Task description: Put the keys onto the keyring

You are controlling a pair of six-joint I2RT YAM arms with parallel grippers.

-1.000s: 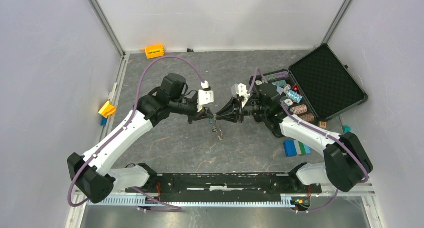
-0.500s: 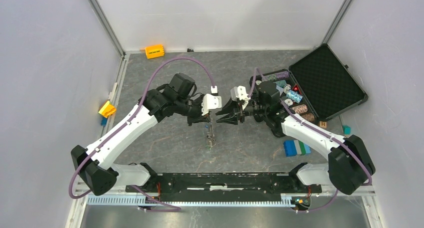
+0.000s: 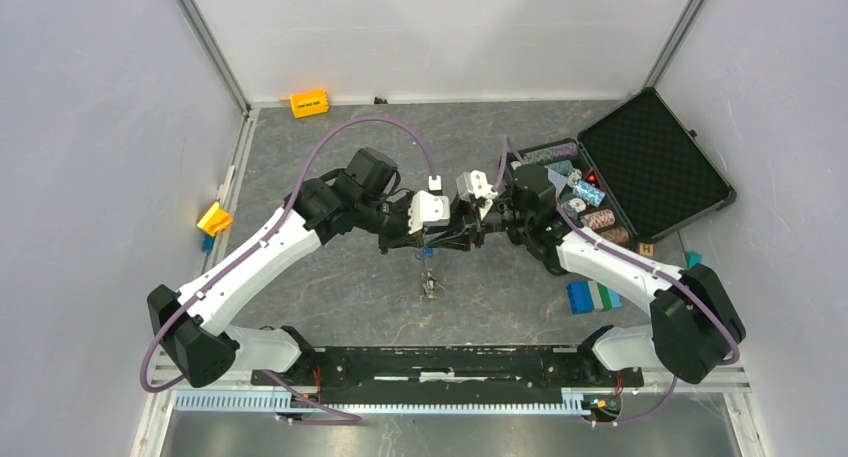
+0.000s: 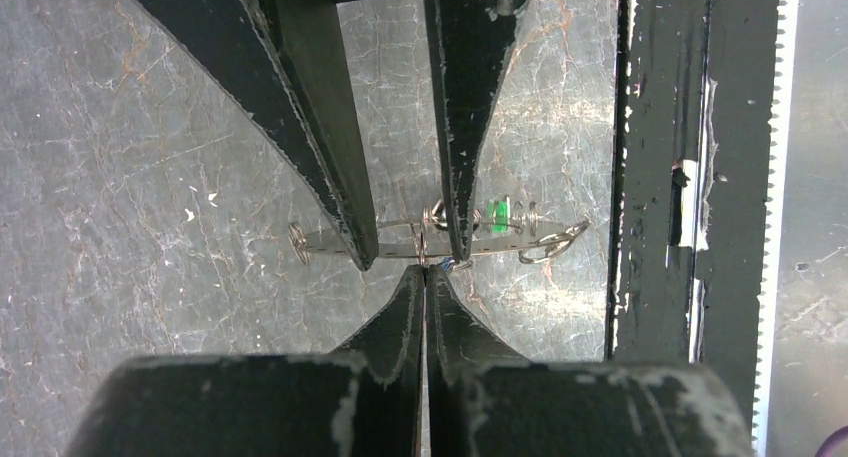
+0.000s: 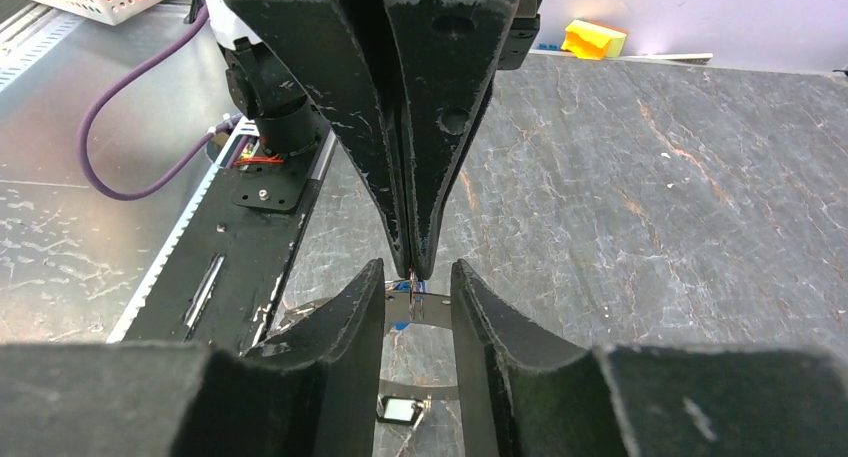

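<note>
Two arms meet tip to tip at the centre of the overhead view, above the grey stone-patterned table (image 3: 330, 277). The left gripper (image 3: 424, 241) is pinched tight, its closed tips clamped on the top edge of the keyring (image 3: 430, 275), which hangs straight down from them toward the lower middle of the frame. The keys (image 3: 431, 290) bunch at the ring's low end. From the left wrist the ring shows edge-on as a thin line across the middle, with a green tag (image 4: 497, 215) just right of centre.

The right gripper (image 5: 417, 277) comes in from the opposite side with its jaws a narrow way apart, one finger on each side of the spot where the left tips bite. I cannot tell whether those fingers touch the ring. At the right of the overhead view an open black case (image 3: 655, 162) lies well apart from the arms' meeting point.
</note>
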